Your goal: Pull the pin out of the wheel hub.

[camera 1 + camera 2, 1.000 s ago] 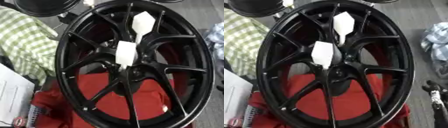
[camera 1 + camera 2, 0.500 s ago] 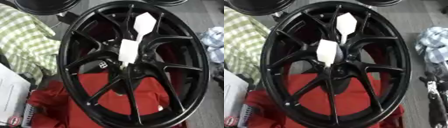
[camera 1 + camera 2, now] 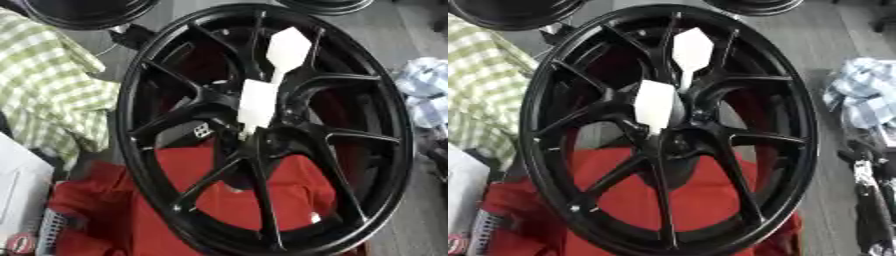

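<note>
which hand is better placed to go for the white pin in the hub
Probably the right. Only the right hand shows, at the right edge beside the wheel's rim; the left hand is in neither view. The white pin stands at the hub.

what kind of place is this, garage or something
Probably an office or lab room. A large black spoked wheel fills the view with a white pin at its hub, more black rims lie beyond it, and a red cloth and checked cloth are strewn about.
</note>
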